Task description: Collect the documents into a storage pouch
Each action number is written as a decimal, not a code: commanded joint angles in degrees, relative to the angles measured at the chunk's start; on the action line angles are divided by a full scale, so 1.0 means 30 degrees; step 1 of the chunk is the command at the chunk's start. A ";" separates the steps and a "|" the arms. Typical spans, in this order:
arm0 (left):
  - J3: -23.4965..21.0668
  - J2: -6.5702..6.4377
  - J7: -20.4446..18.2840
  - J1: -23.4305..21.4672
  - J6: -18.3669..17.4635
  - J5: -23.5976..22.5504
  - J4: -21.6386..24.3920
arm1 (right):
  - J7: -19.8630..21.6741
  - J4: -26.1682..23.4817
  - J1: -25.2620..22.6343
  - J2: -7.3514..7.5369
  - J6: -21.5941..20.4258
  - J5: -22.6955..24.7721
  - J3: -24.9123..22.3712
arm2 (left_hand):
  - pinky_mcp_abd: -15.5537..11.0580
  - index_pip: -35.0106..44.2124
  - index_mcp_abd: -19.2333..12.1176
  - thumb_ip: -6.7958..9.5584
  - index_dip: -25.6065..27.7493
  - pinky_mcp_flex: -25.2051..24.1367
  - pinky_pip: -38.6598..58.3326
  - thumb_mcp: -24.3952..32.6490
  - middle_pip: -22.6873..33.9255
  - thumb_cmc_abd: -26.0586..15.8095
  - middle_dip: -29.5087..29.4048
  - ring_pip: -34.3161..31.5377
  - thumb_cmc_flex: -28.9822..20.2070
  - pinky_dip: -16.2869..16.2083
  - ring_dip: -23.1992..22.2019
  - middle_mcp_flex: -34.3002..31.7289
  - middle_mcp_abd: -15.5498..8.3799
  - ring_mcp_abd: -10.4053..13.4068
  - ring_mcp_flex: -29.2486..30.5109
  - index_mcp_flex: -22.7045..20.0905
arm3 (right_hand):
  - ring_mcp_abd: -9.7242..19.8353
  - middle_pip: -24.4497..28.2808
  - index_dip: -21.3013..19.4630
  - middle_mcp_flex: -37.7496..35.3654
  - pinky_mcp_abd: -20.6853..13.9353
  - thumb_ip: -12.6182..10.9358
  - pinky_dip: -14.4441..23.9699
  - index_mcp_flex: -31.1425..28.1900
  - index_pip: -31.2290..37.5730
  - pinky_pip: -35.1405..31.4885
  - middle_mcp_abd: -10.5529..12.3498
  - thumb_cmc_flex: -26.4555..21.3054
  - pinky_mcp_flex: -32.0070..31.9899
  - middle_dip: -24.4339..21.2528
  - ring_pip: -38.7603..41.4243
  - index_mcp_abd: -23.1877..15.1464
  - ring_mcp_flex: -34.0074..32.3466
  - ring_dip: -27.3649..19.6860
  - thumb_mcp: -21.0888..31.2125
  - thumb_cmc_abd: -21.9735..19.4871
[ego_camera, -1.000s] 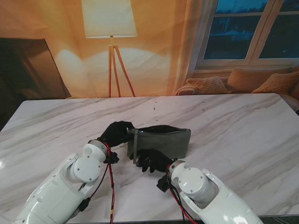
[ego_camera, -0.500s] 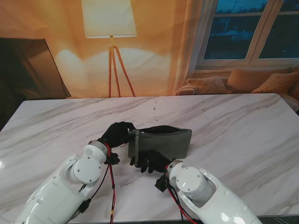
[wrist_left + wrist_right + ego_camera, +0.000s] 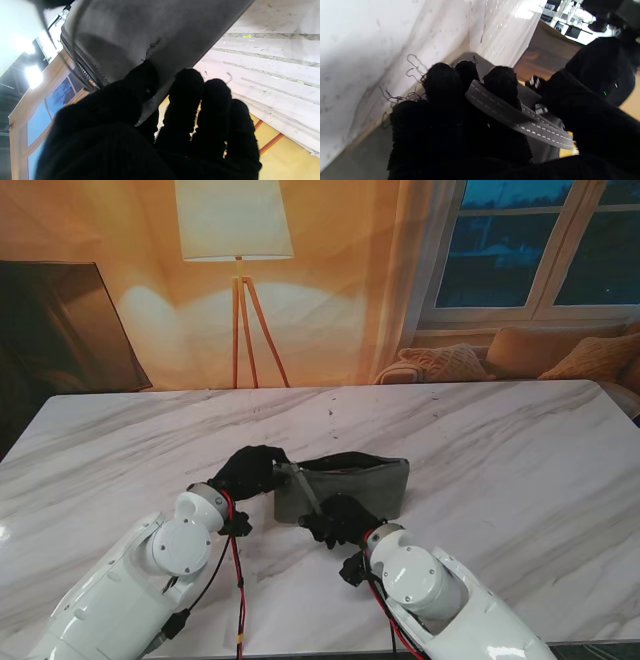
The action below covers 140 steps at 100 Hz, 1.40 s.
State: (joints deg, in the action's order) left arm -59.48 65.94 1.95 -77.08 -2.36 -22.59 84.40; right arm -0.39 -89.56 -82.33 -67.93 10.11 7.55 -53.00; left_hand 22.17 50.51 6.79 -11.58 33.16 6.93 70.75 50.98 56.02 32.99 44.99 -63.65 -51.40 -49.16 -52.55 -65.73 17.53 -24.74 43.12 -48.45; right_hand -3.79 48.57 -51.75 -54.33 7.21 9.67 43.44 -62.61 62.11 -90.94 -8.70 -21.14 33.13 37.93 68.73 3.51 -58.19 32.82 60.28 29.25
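Centrally on the marble table [image 3: 520, 450], a grey pouch [image 3: 360, 485] is held upright, mouth up, long axis running left to right, between the two black-gloved hands, about level with the left and farther from me than the right. Left hand [image 3: 248, 470] sits at the pouch's left end, touching it; fingers are closed on that end. Left wrist view confirms: thumb [image 3: 140, 82] presses on the grey fabric face near a seam, the other fingers [image 3: 187, 85] curl round the edge from the other side, so the end is pinched. Zip teeth run along the pouch's edge in that view. Right hand [image 3: 342, 520] is at the near face of the pouch, toward its left half, touching it. A grey strap [image 3: 306, 487] runs diagonally from the pouch's top left corner down to this hand. Right wrist view: the stitched strap [image 3: 517, 117] crosses over the fingers [image 3: 500, 82] and passes under the thumb, so the hand is closed on the strap. Loose threads fray off the glove fingertips there. Pouch mouth appears dark along the top edge in the stand view; whether it is unzipped I cannot tell. Contents not visible.
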 commanded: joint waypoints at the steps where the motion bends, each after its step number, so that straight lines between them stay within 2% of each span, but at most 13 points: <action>1: -0.0113 -0.0135 -0.0426 -0.0231 -0.0155 -0.0177 0.0211 | -0.0392 -0.0388 -0.0242 -0.0040 -0.0229 0.0493 -0.0271 | -0.1151 0.1565 -0.1487 0.0970 0.1162 -0.0399 0.0494 -0.0071 -0.0165 -0.1095 0.0307 0.0235 -0.1079 -0.0162 -0.0211 0.0463 -0.0884 -0.0692 -0.0388 -0.0007 | 0.0340 0.1227 -0.0959 -0.1538 0.0100 -0.0596 -0.0539 -0.1322 0.0954 -0.2417 -0.1005 0.1033 0.1491 0.0471 0.1457 0.0042 -0.1575 -0.0268 0.0028 -0.0324; 22: -0.0344 -0.0304 -0.0598 -0.0467 -0.0532 -0.0827 0.0281 | -0.1152 -0.1198 -0.0391 -0.0016 -0.0535 0.1594 -0.1144 | -0.1274 0.1594 -0.1890 0.1015 0.1648 -0.0737 0.0337 -0.1026 -0.0333 -0.1623 0.0739 0.0598 -0.1501 0.0018 -0.0344 0.0946 -0.1089 -0.0494 -0.0804 0.0302 | 0.0612 0.2639 -0.1835 -0.3209 0.0282 -0.0689 -0.1079 -0.2854 0.2626 -0.4195 -0.1070 0.1563 0.3754 0.1225 0.3679 0.0235 -0.3436 -0.0467 -0.0119 -0.0349; 42: -0.0502 -0.0359 -0.0683 -0.0669 -0.0517 -0.0959 0.0382 | -0.1896 -0.1942 -0.0292 -0.0054 -0.0096 0.2635 -0.1992 | -0.1300 0.1634 -0.1906 0.1132 0.1876 -0.0839 0.0320 -0.1312 -0.0307 -0.1785 0.0974 0.0676 -0.1660 0.0091 -0.0451 0.1016 -0.1064 -0.0457 -0.0892 0.0347 | 0.1006 0.3573 -0.2281 -0.4341 0.0142 -0.0767 -0.1459 -0.3762 0.3719 -0.5525 -0.1040 0.1754 0.5630 0.1708 0.5060 0.0379 -0.4891 -0.0867 -0.0473 -0.0538; 69: -0.0727 -0.0494 -0.0824 -0.1022 -0.0741 -0.1476 0.0661 | -0.1875 -0.2373 0.0400 0.0030 0.1009 0.3677 -0.2786 | -0.1154 0.1504 -0.2254 0.1223 0.1807 -0.0764 0.0354 -0.1037 -0.0376 -0.1524 0.1051 0.0646 -0.1533 0.0126 -0.0591 0.0781 -0.0880 -0.0512 -0.0761 -0.0077 | 0.0851 0.3604 -0.2366 -0.4516 0.0127 -0.0809 -0.1730 -0.4057 0.3912 -0.5686 -0.0920 0.1632 0.5689 0.1760 0.5257 0.0558 -0.4952 -0.1056 -0.0426 -0.0450; 98: -0.0883 -0.0575 -0.0824 -0.1099 -0.1371 -0.1826 0.0697 | -0.1814 -0.2483 0.0794 0.0104 0.1578 0.4405 -0.3248 | -0.1364 0.1511 -0.2426 0.1151 0.2232 -0.1042 0.0186 -0.1457 -0.0591 -0.2025 0.1293 0.1021 -0.1681 0.0300 -0.0558 0.1195 -0.1174 -0.0235 -0.1125 0.0223 | 0.1008 0.3819 -0.2619 -0.5187 0.0021 -0.0838 -0.1996 -0.4674 0.4281 -0.6288 -0.0875 0.1489 0.6757 0.1885 0.5665 0.0789 -0.5670 -0.1211 -0.0574 -0.0343; 111: -0.0884 -0.0602 -0.0782 -0.1164 -0.1618 -0.2004 0.0767 | -0.1788 -0.2243 0.1131 0.0113 0.1733 0.4633 -0.3248 | -0.1413 0.1528 -0.2494 0.1164 0.2366 -0.1070 0.0169 -0.1663 -0.0599 -0.2117 0.1398 0.1063 -0.1742 0.0348 -0.0579 0.1241 -0.1261 -0.0181 -0.1157 0.0255 | 0.1351 0.4068 -0.2820 -0.5705 -0.0154 -0.0908 -0.2398 -0.4929 0.4697 -0.6743 -0.0608 0.1504 0.7410 0.2000 0.6344 0.0735 -0.5689 -0.0971 -0.0915 -0.0405; 140: -0.0919 -0.0659 -0.1148 -0.1105 -0.1642 -0.1829 0.0764 | -0.2221 -0.1443 0.1786 -0.0078 0.2309 0.4566 -0.3161 | -0.1476 0.1737 -0.2386 0.1396 0.2976 -0.1128 0.0230 -0.1823 0.0025 -0.2325 0.2015 0.0630 -0.1813 0.0413 -0.1031 0.1326 -0.1149 -0.0182 -0.1103 0.0391 | 0.1345 0.4039 -0.2788 -0.5737 -0.0204 -0.0936 -0.2810 -0.4960 0.5016 -0.6954 -0.0595 0.1417 0.7471 0.2099 0.6481 0.0814 -0.5672 -0.0841 -0.1067 -0.0397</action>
State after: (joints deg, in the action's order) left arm -62.00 64.10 -0.37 -80.37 -7.53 -28.35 86.56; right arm -7.07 -94.50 -77.36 -67.92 16.14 21.28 -62.16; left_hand 20.77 50.17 4.26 -11.58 36.94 4.66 70.01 44.60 54.74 29.59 49.70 -61.00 -52.80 -47.84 -54.72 -62.65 14.82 -24.32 40.59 -45.93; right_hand -3.96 57.27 -59.49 -67.07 9.85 8.84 36.05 -74.44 74.47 -102.06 -7.46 -17.78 52.86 43.31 84.99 3.17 -72.94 29.56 58.13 29.53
